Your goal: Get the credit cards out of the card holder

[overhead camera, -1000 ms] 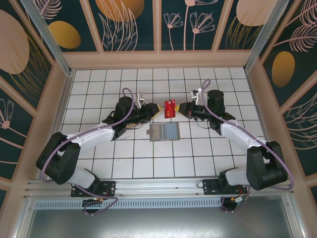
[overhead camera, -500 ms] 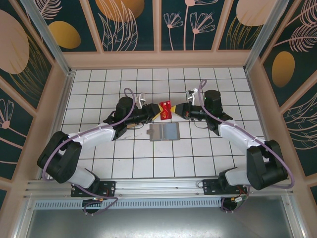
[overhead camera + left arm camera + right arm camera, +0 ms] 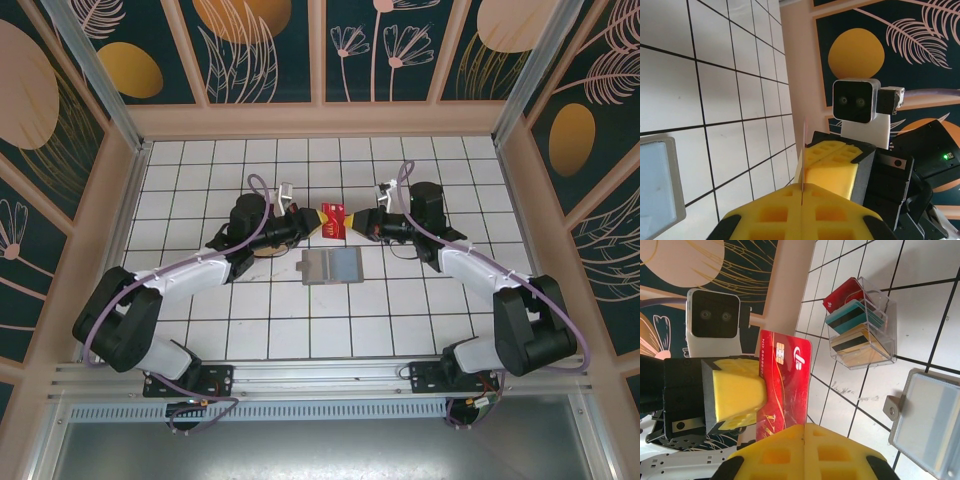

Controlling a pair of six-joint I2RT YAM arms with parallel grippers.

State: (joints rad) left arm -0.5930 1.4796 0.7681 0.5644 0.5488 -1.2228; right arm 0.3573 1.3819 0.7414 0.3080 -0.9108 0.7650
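Left hand (image 3: 317, 221), right hand (image 3: 352, 226) both clamp red credit card (image 3: 334, 220), gold chip.

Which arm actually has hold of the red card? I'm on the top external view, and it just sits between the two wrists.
Observer: Both. The left gripper and the right gripper each have their jaws shut on the red card, at different edges.
Operator: Are there other cards around?
Observer: Yes. A clear stand beside the card holder holds more cards, with red, teal and tan among them.
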